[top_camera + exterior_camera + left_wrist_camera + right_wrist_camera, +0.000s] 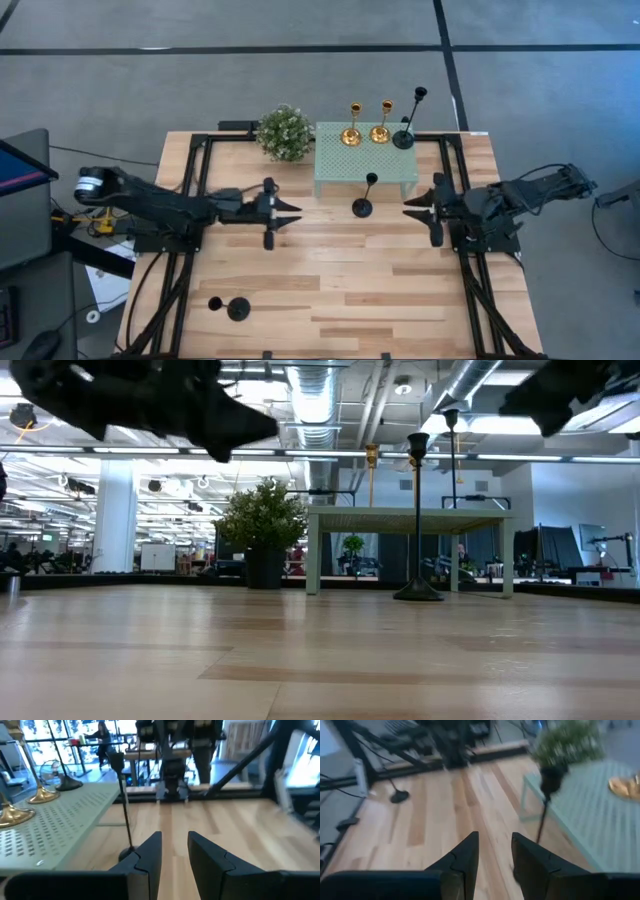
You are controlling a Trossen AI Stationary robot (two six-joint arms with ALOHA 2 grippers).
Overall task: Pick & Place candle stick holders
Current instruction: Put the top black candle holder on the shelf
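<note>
Two gold holders [351, 125] [381, 122] and one black holder [408, 120] stand on the mint-green stand [365, 170]. A second black holder [365, 195] stands on its disc base on the table just in front of the stand, between my two grippers. It also shows in the low view [418, 520]. A third black holder [230, 307] is near the front left; its round base seems flat on the wood. My left gripper [292, 212] is open and empty to the left of the middle holder [122, 805]. My right gripper [410, 210] is open and empty to its right [543, 815].
A leafy green plant ball [284, 132] sits at the stand's left end. Black frame rails [195, 190] [455, 190] run along both sides of the table. Bare wood [350, 290] lies between the grippers and the near edge.
</note>
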